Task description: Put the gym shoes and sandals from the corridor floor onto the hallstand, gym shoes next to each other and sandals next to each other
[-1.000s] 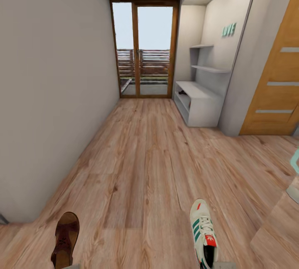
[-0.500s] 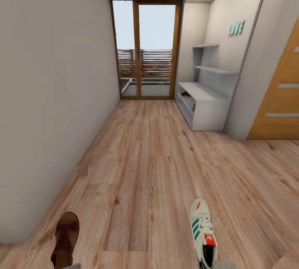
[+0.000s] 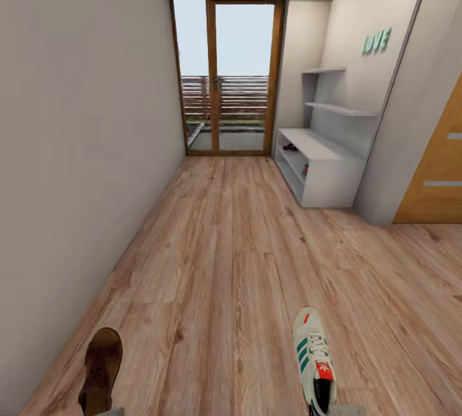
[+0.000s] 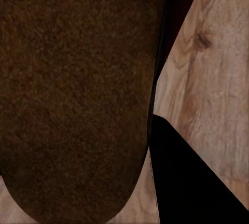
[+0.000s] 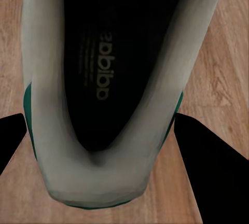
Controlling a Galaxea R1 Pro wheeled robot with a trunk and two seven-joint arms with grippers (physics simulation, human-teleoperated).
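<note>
At the near edge of the head view, a flat brown sandal with dark maroon straps (image 3: 101, 371) is seen at the left and a white low trainer with green side stripes and a red-orange tongue patch (image 3: 314, 361) at the right, both above the light brown wood-plank corridor floor (image 3: 218, 262). Far right, the pale grey hallstand with bench top and open shelves (image 3: 317, 172) is set against the wall, small items lying on it.

In the left wrist view, the sandal's brown sole (image 4: 72, 94) is shown close; the left gripper's state cannot be told.

In the right wrist view, the trainer's heel opening (image 5: 111, 68) is flanked by dark finger shapes (image 5: 212, 172); whether the right gripper is clamped cannot be told.
</note>
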